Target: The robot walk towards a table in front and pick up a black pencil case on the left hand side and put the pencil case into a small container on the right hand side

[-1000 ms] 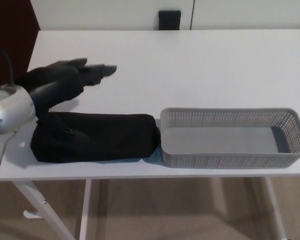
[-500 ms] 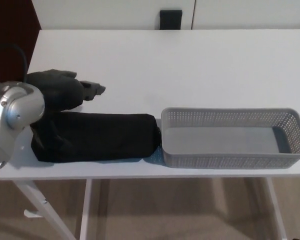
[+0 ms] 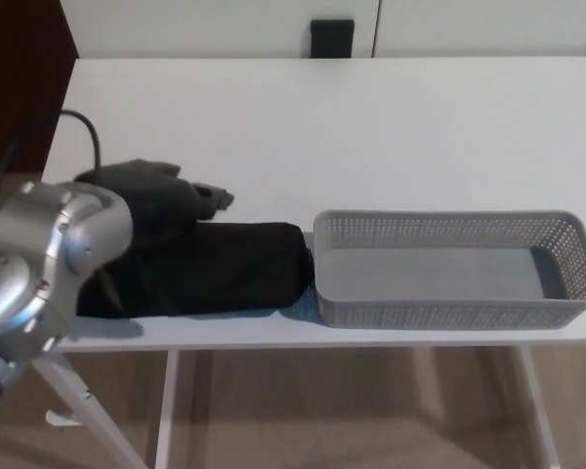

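Head view: the robot's black left hand (image 3: 164,191) has dropped from over the white table (image 3: 391,117) onto the far edge of the long black fabric pencil case (image 3: 236,269). The case lies flat, its right end against the grey perforated plastic container (image 3: 449,217). Whether the hand is clamped on it I cannot tell; the grasp seems to be only beginning.

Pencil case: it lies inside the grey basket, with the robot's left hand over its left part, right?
Not inside. The head view shows the pencil case on the table, just left of the empty grey basket; the left hand is over its left part.
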You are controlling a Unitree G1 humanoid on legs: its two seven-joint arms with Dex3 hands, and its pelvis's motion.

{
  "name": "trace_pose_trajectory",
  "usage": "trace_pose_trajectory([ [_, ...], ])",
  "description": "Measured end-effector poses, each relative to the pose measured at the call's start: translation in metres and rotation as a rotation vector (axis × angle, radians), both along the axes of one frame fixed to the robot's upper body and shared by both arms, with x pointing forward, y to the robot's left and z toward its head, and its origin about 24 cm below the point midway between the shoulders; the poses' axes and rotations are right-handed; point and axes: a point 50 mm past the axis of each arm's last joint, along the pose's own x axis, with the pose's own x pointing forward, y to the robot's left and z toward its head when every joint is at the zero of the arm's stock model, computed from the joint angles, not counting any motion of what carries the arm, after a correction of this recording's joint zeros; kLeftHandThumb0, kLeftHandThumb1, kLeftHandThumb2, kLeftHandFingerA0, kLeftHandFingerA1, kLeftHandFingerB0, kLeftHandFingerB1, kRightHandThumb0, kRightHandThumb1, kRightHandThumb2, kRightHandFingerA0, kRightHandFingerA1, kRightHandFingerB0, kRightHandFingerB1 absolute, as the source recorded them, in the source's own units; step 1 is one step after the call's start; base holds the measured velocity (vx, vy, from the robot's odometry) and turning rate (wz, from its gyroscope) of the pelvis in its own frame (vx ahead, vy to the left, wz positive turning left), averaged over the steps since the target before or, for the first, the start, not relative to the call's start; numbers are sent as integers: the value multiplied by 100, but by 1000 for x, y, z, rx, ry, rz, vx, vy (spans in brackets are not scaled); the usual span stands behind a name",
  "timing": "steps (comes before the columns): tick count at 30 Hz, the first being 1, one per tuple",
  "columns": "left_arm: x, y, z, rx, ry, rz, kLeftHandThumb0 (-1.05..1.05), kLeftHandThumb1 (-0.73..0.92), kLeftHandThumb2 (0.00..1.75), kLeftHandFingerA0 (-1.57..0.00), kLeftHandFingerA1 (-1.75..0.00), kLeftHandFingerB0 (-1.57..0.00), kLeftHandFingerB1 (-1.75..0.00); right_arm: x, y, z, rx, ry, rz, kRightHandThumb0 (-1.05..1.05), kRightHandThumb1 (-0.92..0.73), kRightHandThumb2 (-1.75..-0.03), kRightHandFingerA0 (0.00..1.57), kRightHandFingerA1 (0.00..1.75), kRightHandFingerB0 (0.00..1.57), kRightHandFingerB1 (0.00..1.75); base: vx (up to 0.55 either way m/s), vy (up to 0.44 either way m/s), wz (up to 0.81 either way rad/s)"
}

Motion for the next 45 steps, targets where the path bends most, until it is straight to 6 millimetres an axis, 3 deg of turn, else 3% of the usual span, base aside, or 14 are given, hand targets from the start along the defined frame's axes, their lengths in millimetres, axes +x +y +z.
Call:
trace_pose_trajectory([
  [21, 13, 8, -42, 59, -14, 116, -64, 39, 79, 0, 0, 0, -6, 2, 3, 0, 8, 12, 14, -44, -51, -55, 54, 50, 30, 40, 0, 0, 0],
  [23, 12, 9, -45, 60, -27, 123, -58, 34, 78, 0, -12, 0, -16, 2, 4, 0, 7, 13, 18, -42, -51, -55, 54, 50, 31, 40, 0, 0, 0],
  [24, 12, 10, -46, 61, -34, 125, -57, 45, 55, -17, -31, 0, -21, 2, 4, 0, 7, 13, 18, -44, -50, -55, 54, 49, 31, 39, 0, 0, 0],
  [25, 12, 10, -48, 62, -41, 126, -57, 45, 55, -17, -31, 0, -21, 3, 4, 0, 7, 12, 19, -44, -50, -55, 54, 49, 31, 39, 0, 0, 0],
  [26, 12, 10, -49, 64, -48, 125, -49, 40, 76, -37, -54, -2, -23, 3, 4, 0, 7, 12, 19, -44, -50, -55, 54, 48, 31, 39, 0, 0, 0],
  [27, 11, 10, -51, 65, -60, 120, -40, 57, 65, -56, -88, -10, -30, 4, 4, 0, 7, 10, 20, -43, -50, -55, 54, 49, 31, 39, 0, 0, 0],
  [28, 10, 9, -53, 66, -73, 115, -32, 71, 62, -66, -121, -43, -34, 6, 4, 0, 7, 6, 21, -44, -50, -55, 55, 48, 31, 39, 0, 0, 0],
  [30, 10, 8, -56, 59, -94, 107, -32, 73, 62, -72, -111, -59, -40, 7, 4, 0, 6, 2, 22, -44, -50, -54, 55, 48, 32, 39, 0, 0, 0],
  [33, 10, 8, -58, 32, -143, 92, -33, 76, 65, -68, -133, -59, -43, 11, 4, 1, 3, -4, 23, -46, -49, -54, 57, 49, 33, 40, 0, 0, 0],
  [34, 10, 8, -58, 19, -164, 86, -33, 80, 66, -62, -150, -64, -48, 12, 4, 2, 1, -7, 24, -53, -40, -73, 53, 57, 29, 49, 0, 0, 0],
  [36, 10, 9, -59, -2, -200, 76, -32, 81, 67, -64, -148, -60, -45, 14, 4, 2, -3, -10, 25, -53, -40, -73, 52, 58, 28, 49, 0, 0, 0],
  [38, 9, 9, -60, -19, -228, 67, -30, 78, 66, -65, -141, -61, -45, 14, 4, 3, -4, -12, 26, -47, -50, -54, 57, 48, 32, 40, 0, 0, 0],
  [39, 8, 9, -61, -34, -243, 60, -28, 77, 65, -63, -144, -65, -49, 15, 4, 3, -6, -14, 28, -55, -40, -74, 52, 57, 30, 50, 0, 0, 0],
  [45, 2, 5, -63, -87, -286, 14, -27, 76, 64, -63, -148, -65, -51, 15, 4, 3, -19, -9, 42, -53, -41, -77, 50, 58, 30, 50, 0, 0, 0],
])
